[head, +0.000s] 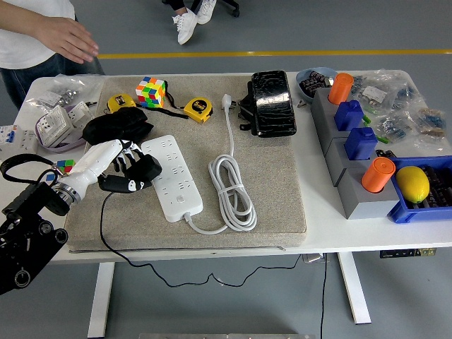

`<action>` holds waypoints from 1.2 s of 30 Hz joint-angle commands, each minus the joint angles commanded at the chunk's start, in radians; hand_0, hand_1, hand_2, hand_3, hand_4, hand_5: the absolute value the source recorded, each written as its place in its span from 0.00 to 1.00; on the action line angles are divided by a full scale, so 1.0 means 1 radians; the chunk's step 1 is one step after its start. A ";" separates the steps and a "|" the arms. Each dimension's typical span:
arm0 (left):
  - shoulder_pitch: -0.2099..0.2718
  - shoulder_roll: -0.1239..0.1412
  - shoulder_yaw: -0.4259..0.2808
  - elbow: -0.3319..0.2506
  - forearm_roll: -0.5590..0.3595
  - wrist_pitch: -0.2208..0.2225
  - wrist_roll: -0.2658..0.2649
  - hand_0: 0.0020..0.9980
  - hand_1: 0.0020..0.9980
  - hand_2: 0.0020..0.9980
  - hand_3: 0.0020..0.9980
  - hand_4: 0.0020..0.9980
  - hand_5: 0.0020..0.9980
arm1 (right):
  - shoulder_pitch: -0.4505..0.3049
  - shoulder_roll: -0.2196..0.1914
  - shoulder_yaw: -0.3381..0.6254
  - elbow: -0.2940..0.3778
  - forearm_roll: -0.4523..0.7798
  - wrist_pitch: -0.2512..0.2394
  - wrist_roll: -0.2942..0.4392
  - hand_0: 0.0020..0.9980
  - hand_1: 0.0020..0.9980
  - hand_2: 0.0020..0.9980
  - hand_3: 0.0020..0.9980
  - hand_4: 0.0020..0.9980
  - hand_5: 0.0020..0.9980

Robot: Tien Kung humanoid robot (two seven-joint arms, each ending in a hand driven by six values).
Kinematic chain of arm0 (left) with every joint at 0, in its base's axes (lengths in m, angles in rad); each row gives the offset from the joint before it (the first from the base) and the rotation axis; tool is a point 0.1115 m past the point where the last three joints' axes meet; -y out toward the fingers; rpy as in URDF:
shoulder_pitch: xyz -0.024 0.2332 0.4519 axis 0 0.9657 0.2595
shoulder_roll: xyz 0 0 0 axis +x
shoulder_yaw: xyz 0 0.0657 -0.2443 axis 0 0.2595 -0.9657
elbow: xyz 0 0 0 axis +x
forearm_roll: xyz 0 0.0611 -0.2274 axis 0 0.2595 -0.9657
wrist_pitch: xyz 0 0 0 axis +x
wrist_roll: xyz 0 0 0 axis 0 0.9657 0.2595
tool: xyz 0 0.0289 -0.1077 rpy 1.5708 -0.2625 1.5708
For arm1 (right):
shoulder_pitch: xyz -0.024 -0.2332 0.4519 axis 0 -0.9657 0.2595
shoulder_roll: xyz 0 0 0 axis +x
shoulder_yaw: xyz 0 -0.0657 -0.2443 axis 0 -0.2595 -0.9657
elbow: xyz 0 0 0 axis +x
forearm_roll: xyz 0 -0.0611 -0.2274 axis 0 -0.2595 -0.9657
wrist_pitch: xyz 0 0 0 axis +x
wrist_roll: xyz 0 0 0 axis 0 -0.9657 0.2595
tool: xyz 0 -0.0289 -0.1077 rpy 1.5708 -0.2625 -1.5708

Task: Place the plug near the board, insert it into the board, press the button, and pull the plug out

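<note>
The robot's left arm [28, 226] is chunky black machined metal, with round joint housings and a few small bolt heads showing near the bottom corner. A black cable loops up off the forearm. There's a silver ring at the wrist, then the left hand [113, 164] has a smooth white shell on the back and dark fingers [131, 161] with little white marks on them. The person [35, 32] at the far corner wears a white tee and dark jeans.
</note>
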 joint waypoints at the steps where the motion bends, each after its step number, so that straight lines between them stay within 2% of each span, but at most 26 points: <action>1: 0.001 0.001 0.001 0.000 0.000 0.000 -0.001 0.29 0.35 0.38 0.52 0.82 0.05 | -0.001 0.000 0.000 0.000 0.000 0.000 0.000 0.56 0.66 0.66 0.55 0.92 0.46; 28: -0.009 0.000 0.014 0.013 0.036 0.006 0.003 0.29 0.36 0.39 0.52 0.81 0.07 | -0.002 0.003 0.002 0.000 -0.001 0.001 -0.001 0.56 0.66 0.66 0.55 0.92 0.46; 29: -0.009 0.001 0.014 0.013 0.039 0.004 0.005 0.30 0.38 0.40 0.53 0.81 0.07 | -0.002 0.002 0.002 0.000 -0.001 0.000 -0.001 0.56 0.66 0.66 0.55 0.92 0.46; 34: -0.008 0.003 0.008 0.007 0.053 -0.017 0.019 0.30 0.38 0.40 0.53 0.81 0.07 | -0.003 0.002 0.003 0.000 -0.002 0.001 -0.001 0.56 0.66 0.66 0.55 0.92 0.46; 35: -0.007 0.004 0.006 0.005 0.055 -0.022 0.021 0.39 0.50 0.53 0.56 1.00 0.19 | -0.003 0.002 0.002 0.000 -0.002 0.001 -0.001 0.56 0.66 0.66 0.55 0.92 0.46; 36: -0.007 0.004 0.005 0.004 0.056 -0.026 0.022 0.39 0.50 0.53 0.56 1.00 0.19 | -0.003 0.003 0.002 0.000 -0.002 0.001 -0.001 0.56 0.66 0.66 0.55 0.92 0.46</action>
